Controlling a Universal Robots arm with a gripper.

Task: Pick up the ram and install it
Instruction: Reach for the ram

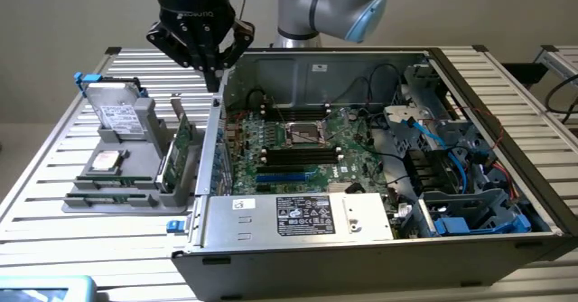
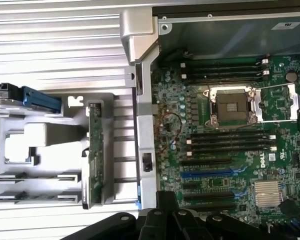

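Observation:
The ram shows as narrow green sticks (image 1: 113, 198) lying edge-up in slots at the front of a grey parts holder (image 1: 135, 204), left of the open computer case (image 1: 361, 180) in the exterior view. In the wrist view these sticks (image 2: 37, 177) sit two in a row on the holder. My black gripper (image 1: 214, 78) hangs shut and empty above the far corner of the case's side wall, well above and behind the sticks. Its fingers (image 2: 162, 215) sit over the case wall, beside the motherboard (image 2: 230, 150). Long black memory slots (image 2: 230, 137) lie next to the CPU socket (image 2: 232, 105).
A taller green expansion card (image 2: 95, 155) stands upright in the holder close to the case wall. A hard drive (image 1: 122, 116) and a CPU (image 1: 107, 160) also sit on the holder. Cables and blue drive bays (image 1: 451, 180) crowd the case's right side in the exterior view.

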